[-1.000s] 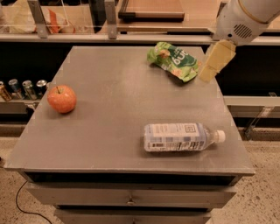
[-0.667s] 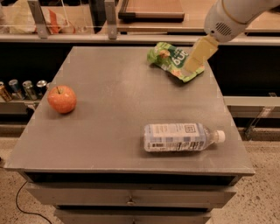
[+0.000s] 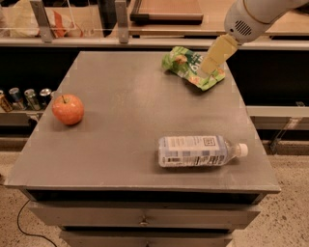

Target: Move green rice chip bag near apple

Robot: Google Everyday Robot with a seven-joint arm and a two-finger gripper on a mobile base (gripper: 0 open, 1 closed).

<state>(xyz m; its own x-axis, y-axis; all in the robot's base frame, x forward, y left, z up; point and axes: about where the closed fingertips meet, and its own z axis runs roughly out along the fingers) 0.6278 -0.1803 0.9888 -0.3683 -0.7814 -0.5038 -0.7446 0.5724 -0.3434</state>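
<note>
The green rice chip bag lies crinkled on the grey table at the far right. The red-orange apple sits near the table's left edge, far from the bag. My gripper reaches down from the upper right on a white arm. Its pale fingers hang over the right part of the bag. I cannot tell whether they touch the bag.
A clear plastic water bottle with a white label lies on its side at the table's front right. Several cans stand on a lower shelf to the left. A counter with a wooden board runs behind the table.
My gripper has moved left from beside the bag's right edge to over the bag. The bag, apple and bottle have not moved.
</note>
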